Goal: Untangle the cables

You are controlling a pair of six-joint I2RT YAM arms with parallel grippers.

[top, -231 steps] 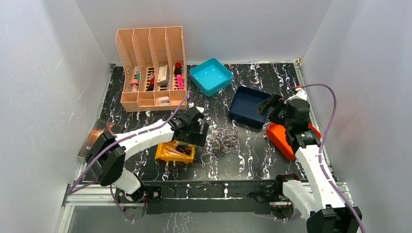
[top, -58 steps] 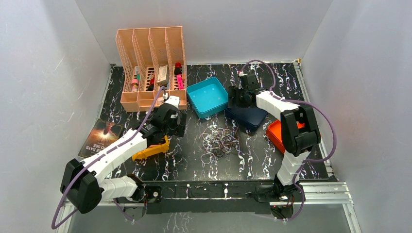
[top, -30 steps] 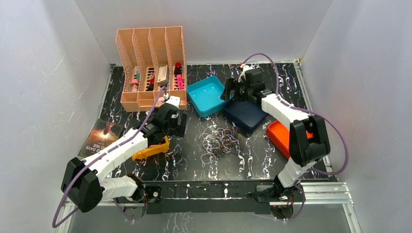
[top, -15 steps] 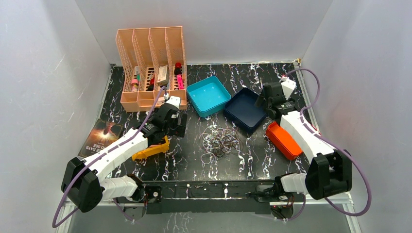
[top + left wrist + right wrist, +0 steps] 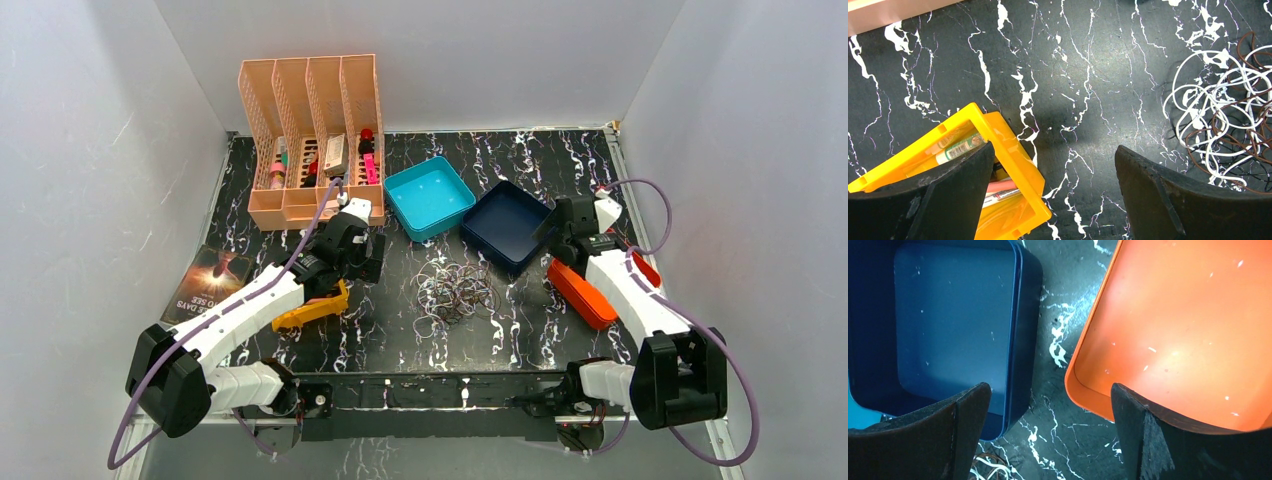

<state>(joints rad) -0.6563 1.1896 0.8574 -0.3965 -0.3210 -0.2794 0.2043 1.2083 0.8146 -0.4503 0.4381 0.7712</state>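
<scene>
Well, the cables [image 5: 455, 290] lie in a small curly heap in the middle of the worktop [image 5: 520, 335]. The worktop is black and shiny, with white streaks like marble. The wires are very thin and bendy. Some are white, some brown and some black, all looped through each other.

The left fingers [image 5: 923, 200] are wide apart and hold nothing. They hang over bare worktop just left of the heap. A yellow plastic tray [image 5: 1013, 165] with pens in it lies beside them.

The right fingers [image 5: 1173, 440] are wide apart too, and empty. They hang right of the heap, over the gap between a dark blue square box [image 5: 948, 325] and a smooth orange tray [image 5: 1188, 330] with round corners.

A shiny teal square box [image 5: 430, 197] sits just left of the blue one. A peach rack [image 5: 310, 140] full of little holes stands at the far left.

A second ago the right arm reached far out, over the blue box. Now it has swung back to the right side. The left arm has not moved in that time, and the heap lies where it did.
</scene>
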